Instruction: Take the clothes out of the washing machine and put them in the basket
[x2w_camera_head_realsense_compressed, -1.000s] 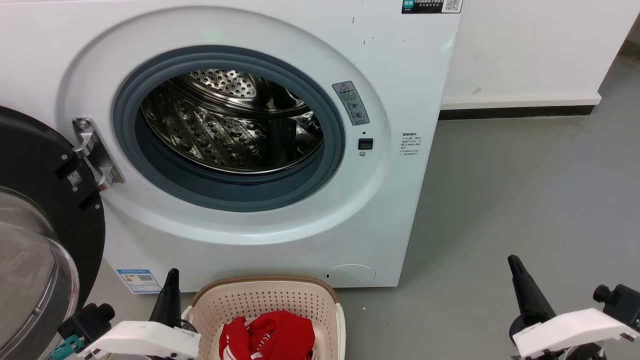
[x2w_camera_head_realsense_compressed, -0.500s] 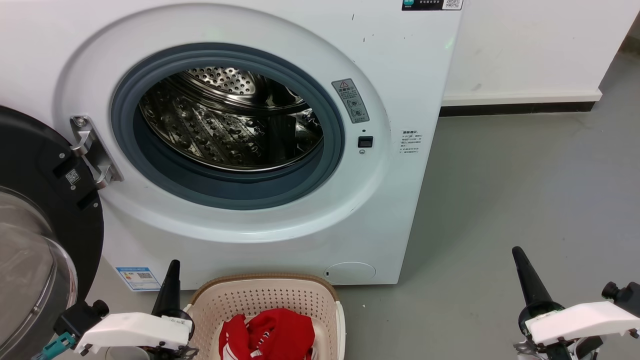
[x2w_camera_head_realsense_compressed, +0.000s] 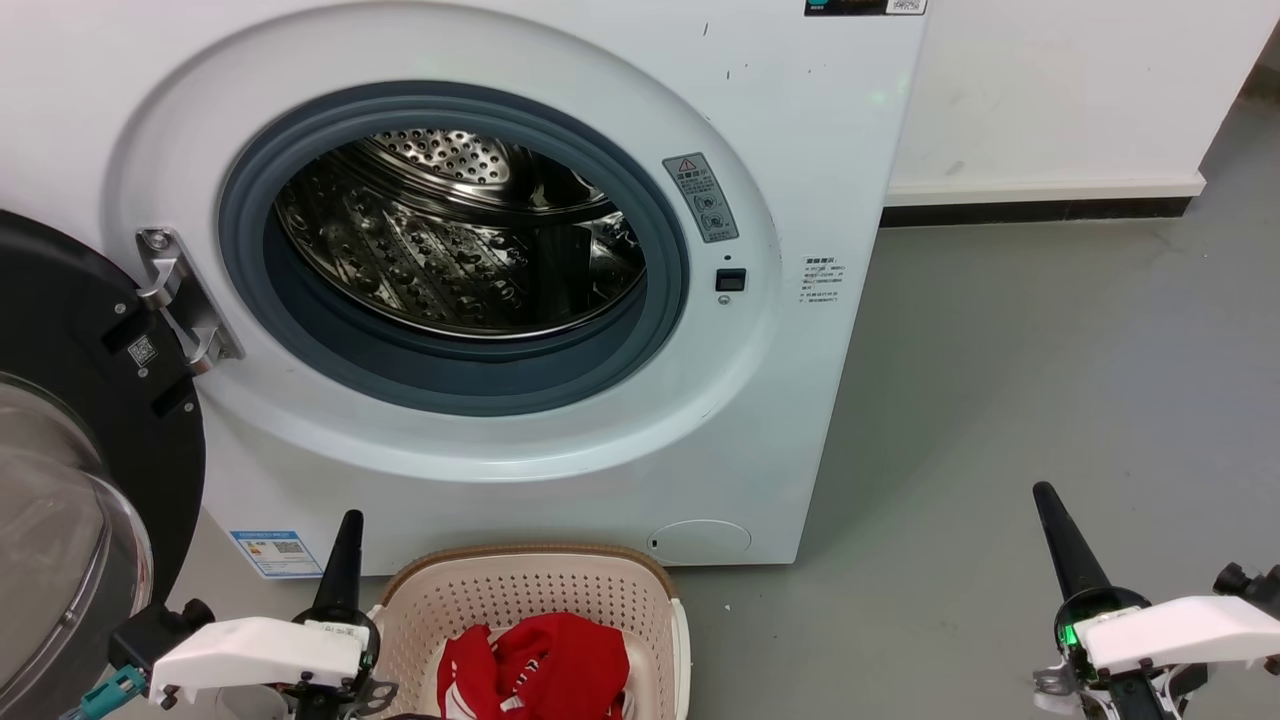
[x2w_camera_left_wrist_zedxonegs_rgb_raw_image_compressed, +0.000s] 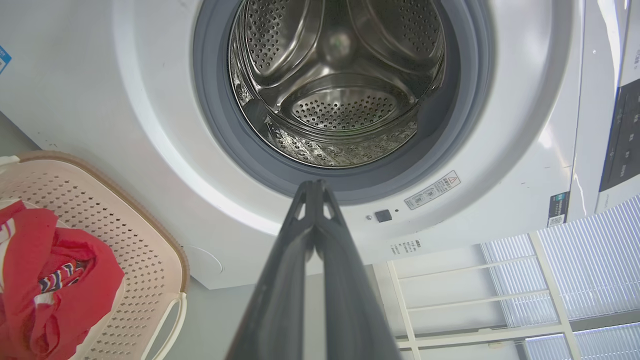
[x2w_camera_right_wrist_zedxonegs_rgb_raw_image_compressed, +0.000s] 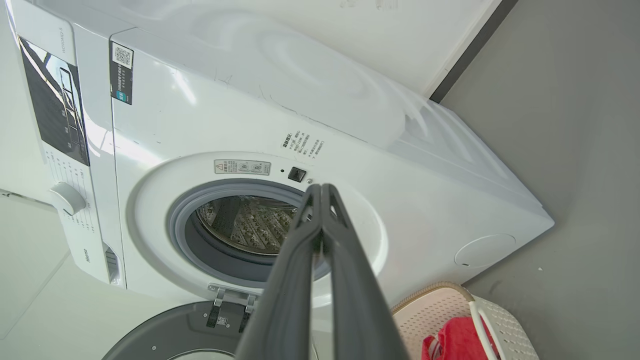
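Although both arms have shifted slightly over the last second, the red striped garment (x2w_camera_head_realsense_compressed: 545, 665) has not moved. It lies heaped in the perforated laundry basket (x2w_camera_head_realsense_compressed: 530, 590), just to the right of the left pincer (x2w_camera_head_realsense_compressed: 349, 530).

The left pincer has its fingers pressed together and holds nothing. The right pincer (x2w_camera_head_realsense_compressed: 1050, 505) is likewise closed and empty, well apart from the basket over bare floor (x2w_camera_head_realsense_compressed: 1000, 400).

Both tips now stand marginally higher against the washing machine (x2w_camera_head_realsense_compressed: 800, 150), though the head view itself also drifted. Ahead of and above both pincers, the steel drum (x2w_camera_left_wrist_zedxonegs_rgb_raw_image_compressed: 345, 100) shows no fabric.

Judgement: the transfer is not yet complete.
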